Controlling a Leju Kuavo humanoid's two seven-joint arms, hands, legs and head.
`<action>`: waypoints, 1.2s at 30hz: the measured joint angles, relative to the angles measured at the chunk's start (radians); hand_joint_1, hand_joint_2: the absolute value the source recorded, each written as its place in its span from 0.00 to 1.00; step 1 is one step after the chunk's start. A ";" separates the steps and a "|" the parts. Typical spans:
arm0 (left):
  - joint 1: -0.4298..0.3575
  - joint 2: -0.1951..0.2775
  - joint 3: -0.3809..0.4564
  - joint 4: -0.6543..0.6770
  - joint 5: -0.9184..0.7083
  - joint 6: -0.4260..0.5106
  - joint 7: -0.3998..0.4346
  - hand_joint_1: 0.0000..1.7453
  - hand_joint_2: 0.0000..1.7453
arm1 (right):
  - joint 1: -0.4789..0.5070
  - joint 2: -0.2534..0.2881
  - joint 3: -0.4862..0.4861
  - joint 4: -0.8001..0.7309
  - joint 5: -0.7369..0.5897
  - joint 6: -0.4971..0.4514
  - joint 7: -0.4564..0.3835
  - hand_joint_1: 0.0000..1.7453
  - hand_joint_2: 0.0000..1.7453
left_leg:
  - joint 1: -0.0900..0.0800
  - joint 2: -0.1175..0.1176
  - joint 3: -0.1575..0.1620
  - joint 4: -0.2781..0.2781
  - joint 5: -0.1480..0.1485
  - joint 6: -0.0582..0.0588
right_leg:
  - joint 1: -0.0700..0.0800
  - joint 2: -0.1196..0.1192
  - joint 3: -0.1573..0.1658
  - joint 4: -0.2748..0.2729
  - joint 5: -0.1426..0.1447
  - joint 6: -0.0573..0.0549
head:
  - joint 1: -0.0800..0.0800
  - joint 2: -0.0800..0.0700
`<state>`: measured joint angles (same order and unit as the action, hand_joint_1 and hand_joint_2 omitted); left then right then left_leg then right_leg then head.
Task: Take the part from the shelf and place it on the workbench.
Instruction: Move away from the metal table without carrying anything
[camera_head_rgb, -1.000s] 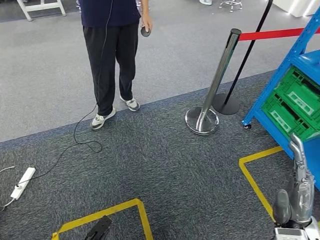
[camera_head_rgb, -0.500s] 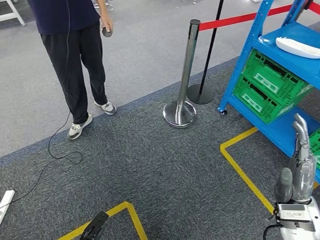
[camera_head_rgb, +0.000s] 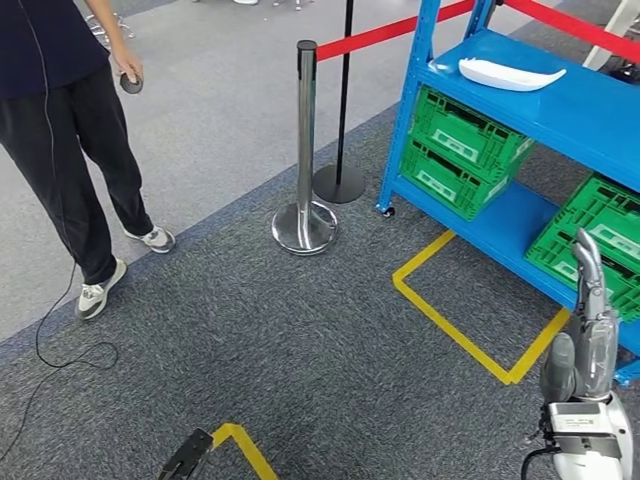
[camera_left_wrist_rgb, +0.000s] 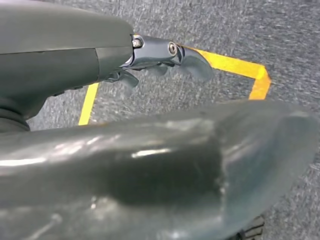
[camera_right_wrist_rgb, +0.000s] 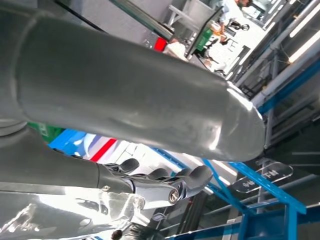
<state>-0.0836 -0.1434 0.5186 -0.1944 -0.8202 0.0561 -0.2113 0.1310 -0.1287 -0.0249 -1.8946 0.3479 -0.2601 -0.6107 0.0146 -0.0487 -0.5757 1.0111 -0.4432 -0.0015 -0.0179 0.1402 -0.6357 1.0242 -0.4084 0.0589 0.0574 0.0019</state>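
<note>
One white part (camera_head_rgb: 510, 73) lies on the upper level of the blue shelf (camera_head_rgb: 573, 110), and that is what we have come for. From our head view it sits well ahead of our right hand (camera_head_rgb: 591, 335) and slightly toward the left, its long axis running roughly along the shelf board, with a tapered end pointing away toward the far end of the shelf. Our right hand is clearly the nearer one: it is raised in front of the lower shelf level, fingers extended and apart, holding nothing. Our left hand (camera_left_wrist_rgb: 166, 55) hangs low over the grey carpet above a yellow floor marking (camera_left_wrist_rgb: 241, 67); its fingers look loosely extended and we see nothing in them. We judge the reach belongs to the right arm, which needs to rise and go forward to the upper board.

Green crates (camera_head_rgb: 462, 148) fill the lower shelf levels under the part. The shelf's far side is cut off at the picture edge, and the workbench is nowhere we can place. The part's underside and thickness are hard to make out. A person (camera_head_rgb: 60, 120) stands well to our left beside a chrome stanchion (camera_head_rgb: 305, 150).
</note>
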 joint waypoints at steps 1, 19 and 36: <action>-0.001 0.000 0.001 0.000 0.000 -0.001 -0.002 0.00 0.00 | 0.001 -0.001 0.000 0.000 -0.001 0.000 0.000 0.00 0.00 | 0.000 0.012 0.001 -0.003 0.002 0.007 | 0.002 -0.026 -0.013 0.021 -0.014 0.003 | 0.003 0.000; -0.001 0.003 0.015 0.000 -0.006 0.007 0.007 0.00 0.00 | -0.011 -0.008 0.006 0.009 -0.001 0.015 0.000 0.00 0.00 | -0.012 0.070 -0.054 0.170 -0.117 -0.027 | 0.008 -0.122 0.030 -0.003 -0.011 -0.042 | -0.004 0.000; 0.015 0.008 0.018 0.000 -0.010 0.007 0.014 0.00 0.00 | 0.007 -0.010 0.009 0.015 -0.002 0.017 0.000 0.00 0.00 | -0.005 0.063 0.002 -0.006 0.001 0.017 | 0.002 -0.130 -0.128 0.270 -0.142 0.010 | 0.003 0.000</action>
<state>-0.0690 -0.1354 0.5369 -0.1942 -0.8305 0.0627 -0.1968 0.1382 -0.1392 -0.0162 -1.8799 0.3456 -0.2434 -0.6105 0.0096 0.0140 -0.5740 1.0047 -0.4423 0.0158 -0.0156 0.0102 -0.7634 1.2946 -0.5502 0.0690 0.0601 0.0019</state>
